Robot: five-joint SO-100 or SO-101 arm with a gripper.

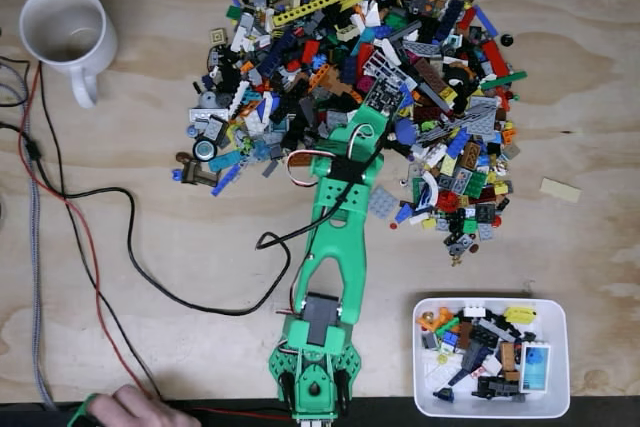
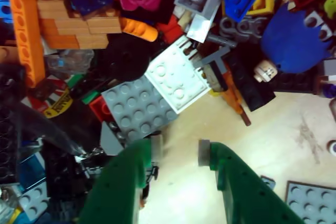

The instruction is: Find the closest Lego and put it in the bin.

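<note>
A big heap of mixed Lego pieces [image 1: 360, 77] covers the upper middle of the table in the fixed view. My green arm reaches up from the bottom edge, and my gripper [image 1: 375, 112] is at the heap's lower edge. In the wrist view my gripper [image 2: 180, 150] is open over bare wood, with nothing between its grey pads [image 2: 156, 148]. Just beyond the fingertips lie a grey studded plate [image 2: 139, 108] and a white square plate [image 2: 176, 80]. The bin [image 1: 564, 347], a shallow white tray, sits at the lower right and holds several pieces.
A white mug [image 1: 65, 27] stands at the top left. Black and red cables [image 1: 130, 247] run across the left side. A person's hand [image 1: 140, 409] rests at the bottom edge. A tan piece [image 1: 560, 190] lies alone at the right. A loose grey plate [image 1: 383, 202] lies beside the arm.
</note>
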